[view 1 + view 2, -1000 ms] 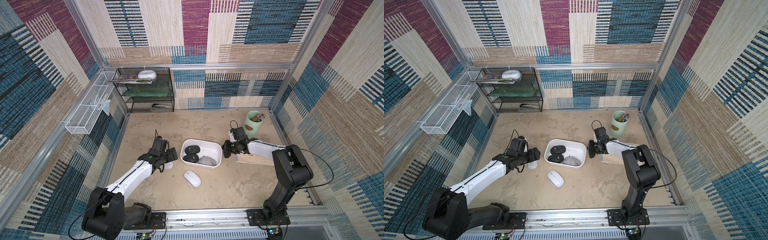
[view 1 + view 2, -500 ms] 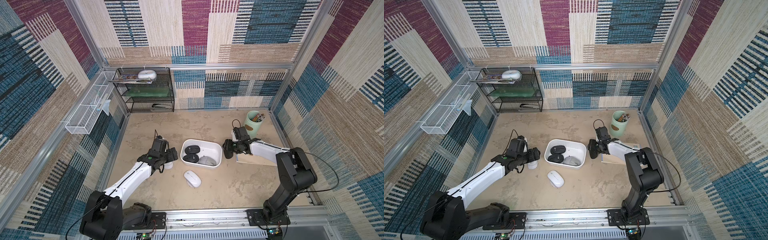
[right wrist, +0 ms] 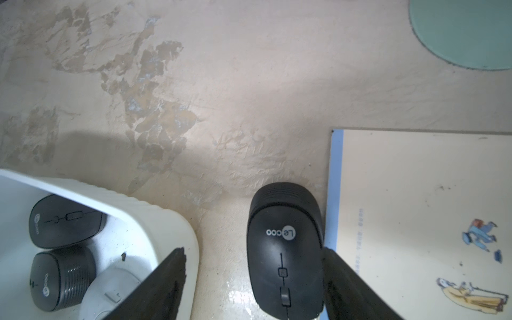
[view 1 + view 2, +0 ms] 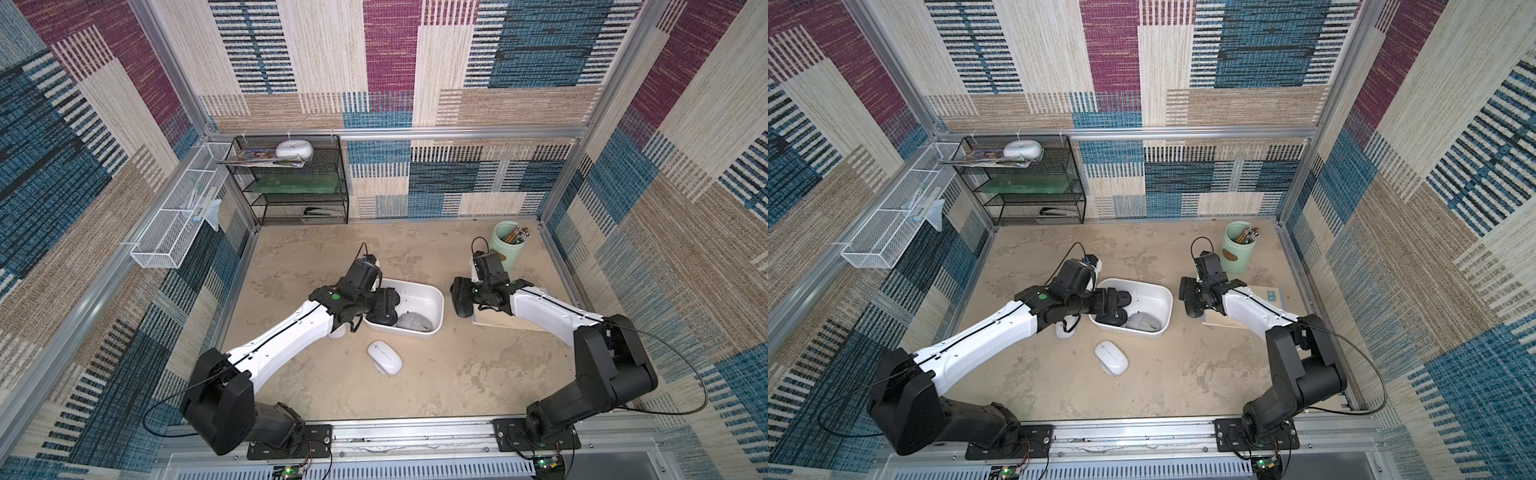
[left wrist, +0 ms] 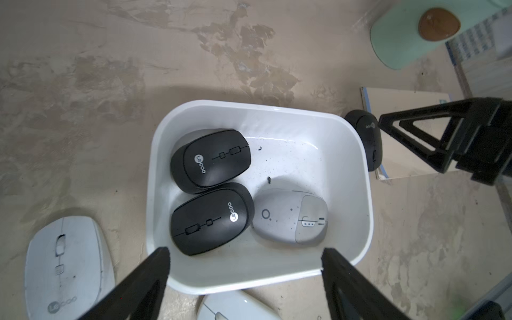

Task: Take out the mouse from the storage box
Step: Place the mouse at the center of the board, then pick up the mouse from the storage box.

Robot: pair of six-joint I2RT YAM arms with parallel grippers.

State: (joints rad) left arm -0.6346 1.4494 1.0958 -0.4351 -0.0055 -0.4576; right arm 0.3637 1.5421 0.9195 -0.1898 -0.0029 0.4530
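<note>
Reaches over the storage box (image 5: 367,194) now with the left gripper (image 5: 245,255), beside it a second ago, jaws wide and empty. Nearest, white mouse (image 4: 384,356) on the table (image 4: 457,374). Inside the box, two black mice (image 5: 210,160) and a grey mouse (image 5: 291,219). Alongside, right gripper (image 3: 253,250) freshly parted around a black mouse (image 3: 285,249) beside the notebook (image 3: 415,194).

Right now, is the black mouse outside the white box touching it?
Apart. The right wrist view shows bare table between the black mouse and the storage box.

Left arm (image 4: 286,332) and right arm (image 4: 548,316): white link shells, black joint housings, thin black cables; green dot on left
</note>
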